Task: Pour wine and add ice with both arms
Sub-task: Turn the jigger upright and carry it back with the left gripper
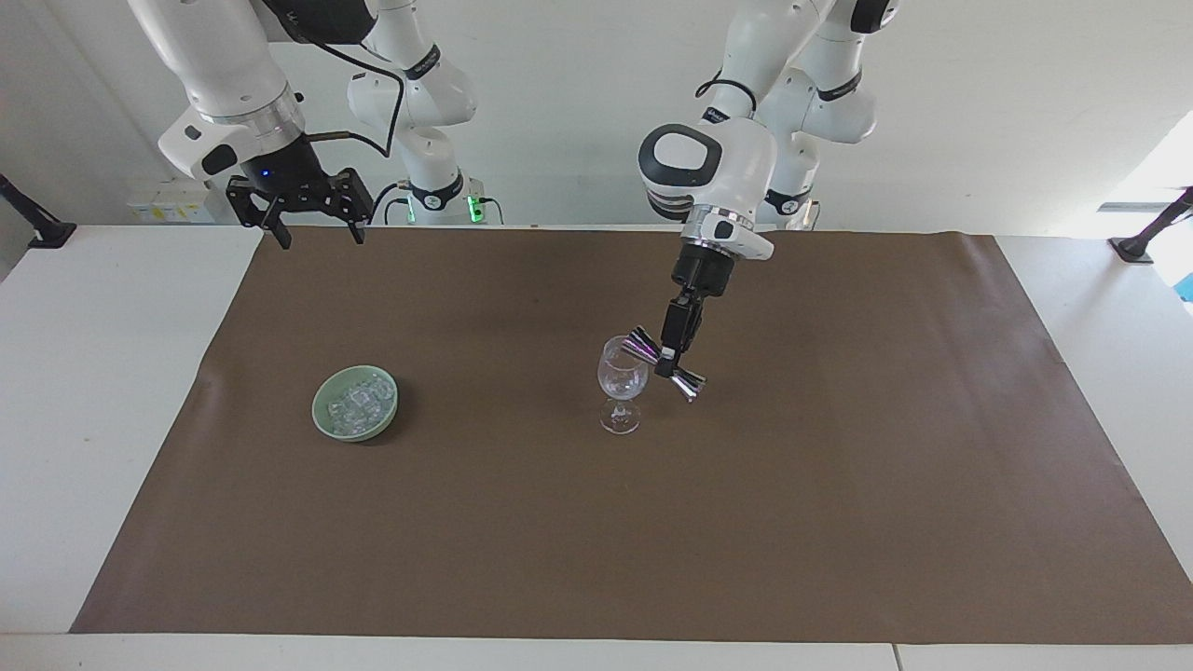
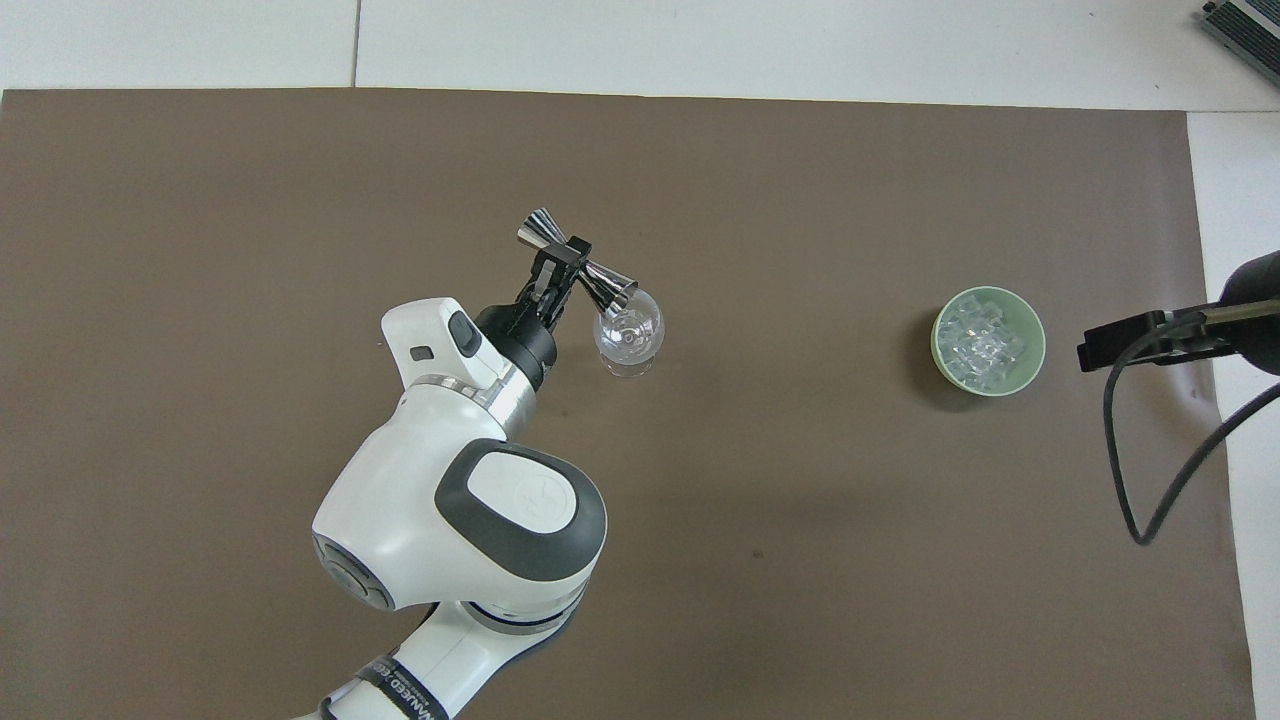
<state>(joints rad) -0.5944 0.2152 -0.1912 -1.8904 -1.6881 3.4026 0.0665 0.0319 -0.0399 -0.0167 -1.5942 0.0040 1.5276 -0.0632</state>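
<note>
A clear wine glass [image 1: 622, 384] [image 2: 628, 333] stands upright near the middle of the brown mat. My left gripper [image 1: 667, 359] [image 2: 561, 262] is shut on the waist of a shiny double-ended metal jigger [image 1: 690, 380] [image 2: 541, 229], held nearly sideways with one cup end at the glass rim. The ice [image 1: 359, 401] [image 2: 984, 340] is a heap of small clear chunks in a pale green dish [image 1: 326, 419] [image 2: 1034, 330] toward the right arm's end. My right gripper [image 1: 311, 228] hangs open and empty high over the mat's side edge beyond the dish, where that arm waits.
The brown mat [image 1: 839, 522] covers most of the white table [image 1: 102, 373]. A black cable [image 2: 1150, 480] hangs from the right arm's wrist.
</note>
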